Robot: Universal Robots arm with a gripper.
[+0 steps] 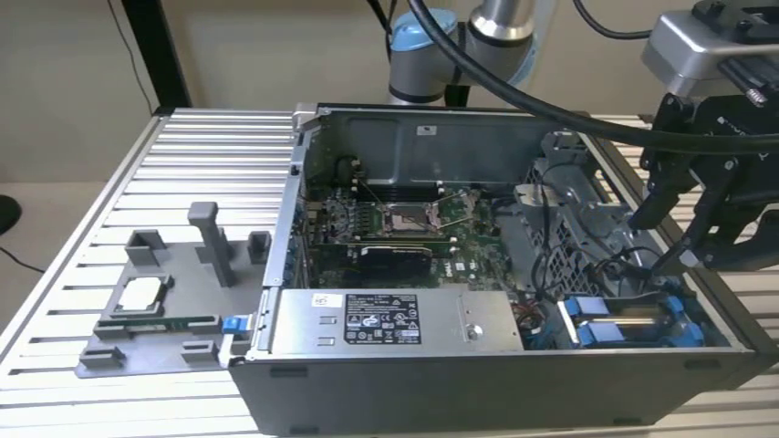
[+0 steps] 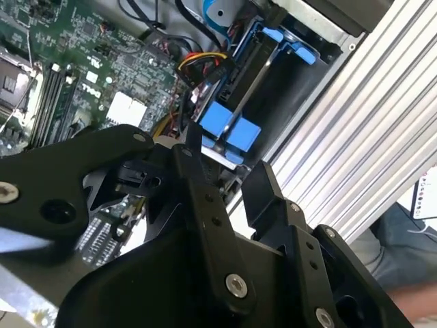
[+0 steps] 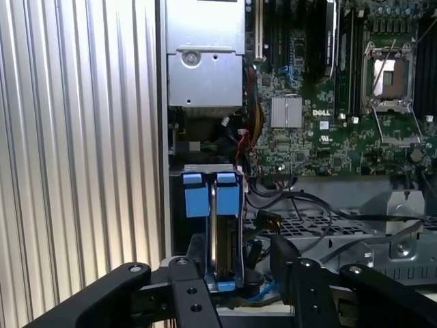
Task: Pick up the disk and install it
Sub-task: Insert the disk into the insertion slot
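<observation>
The disk (image 1: 633, 321) stands on edge in the drive bay at the front corner of the open computer case, on the exterior view's right. Its silver body sits between bright blue carrier rails. In both wrist views its thin edge (image 3: 213, 229) and blue tabs (image 2: 232, 130) lie just beyond the fingertips. My gripper (image 1: 669, 239) hangs above that bay, open, with nothing between its black fingers (image 3: 194, 263). The fingers straddle the line of the disk's edge without touching it.
A grey power supply box with a label (image 1: 365, 319) fills the case front beside the bay. The motherboard (image 1: 402, 219) and loose cables (image 3: 300, 205) lie behind. A grey fixture holding a small square chip (image 1: 140, 297) rests on the ribbed aluminium table (image 1: 195, 155).
</observation>
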